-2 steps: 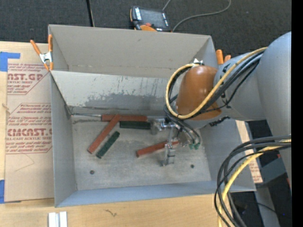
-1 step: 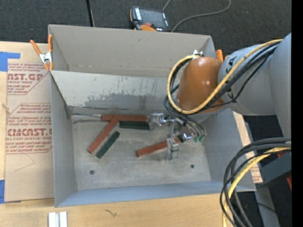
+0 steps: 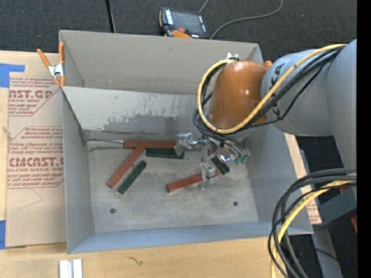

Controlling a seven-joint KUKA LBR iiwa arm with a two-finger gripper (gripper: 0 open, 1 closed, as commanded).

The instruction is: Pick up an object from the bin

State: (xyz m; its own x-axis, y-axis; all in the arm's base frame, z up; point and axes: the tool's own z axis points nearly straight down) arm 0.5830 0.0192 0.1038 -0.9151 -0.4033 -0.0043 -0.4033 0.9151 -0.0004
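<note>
My gripper [image 3: 207,170] hangs under the orange wrist cover, low over the right-middle of the bin floor. Its tip is right at the right end of a short red-brown stick [image 3: 184,184] that lies almost flat across the floor; whether it touches the stick is unclear. A small dark green piece [image 3: 222,167] lies just to the right of the gripper, partly hidden by it. A dark green bar [image 3: 161,152] rests to the left of the gripper, near the back wall.
Further left, a long red-brown stick [image 3: 125,165] lies on a diagonal with a dark green stick [image 3: 133,176] alongside it. Another red-brown stick [image 3: 146,145] lies along the foot of the back wall. The arm and its cables cover the bin's right side.
</note>
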